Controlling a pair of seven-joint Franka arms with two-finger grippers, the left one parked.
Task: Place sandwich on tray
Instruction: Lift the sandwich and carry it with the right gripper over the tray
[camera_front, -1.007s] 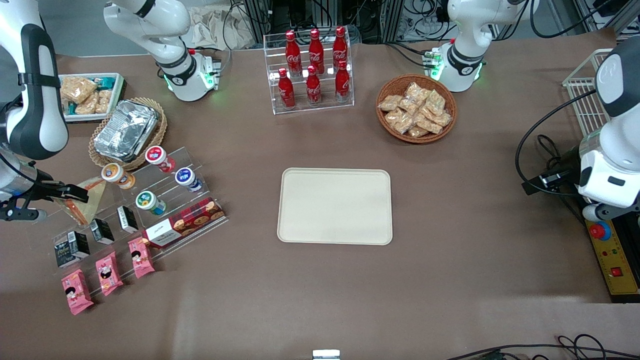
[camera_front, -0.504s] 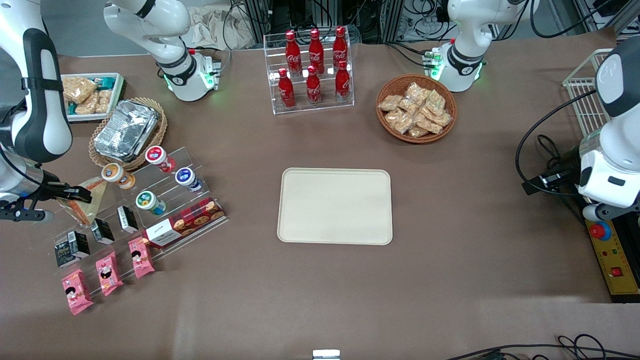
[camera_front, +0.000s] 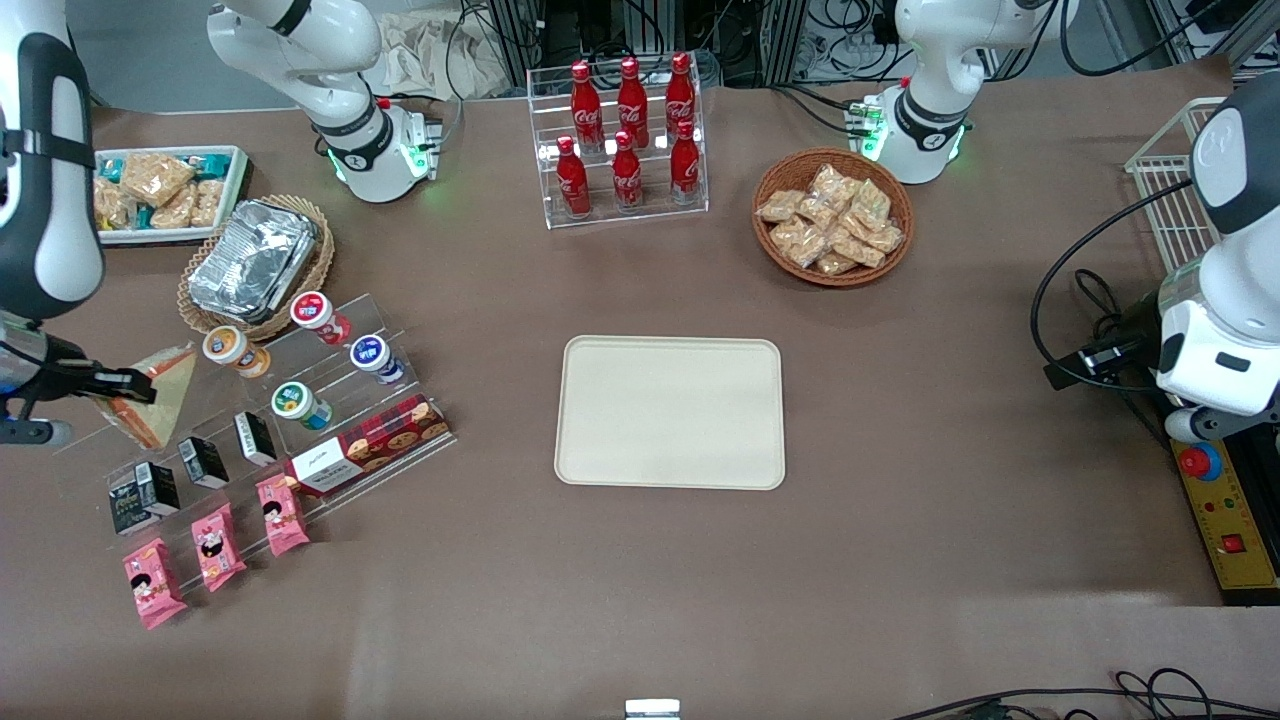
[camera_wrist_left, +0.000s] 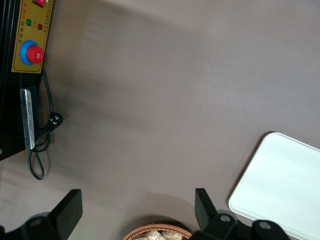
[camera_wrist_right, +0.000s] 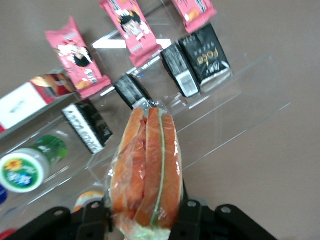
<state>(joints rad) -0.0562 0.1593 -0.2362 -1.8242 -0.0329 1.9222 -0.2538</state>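
My right gripper is shut on the sandwich, a plastic-wrapped wedge with tan bread faces. I hold it just above the clear stepped rack at the working arm's end of the table. In the right wrist view the sandwich shows orange and green filling layers between my two fingers. The cream-beige tray lies flat in the middle of the table with nothing on it, well away toward the parked arm's end from my gripper. Its corner shows in the left wrist view.
The rack holds yogurt cups, black cartons, a cookie box and pink packets. A foil container in a basket and a white bin of snacks stand nearby. A cola rack and snack basket stand farther from the camera than the tray.
My gripper has closed on the sandwich and moved slightly up. Nothing else has moved.
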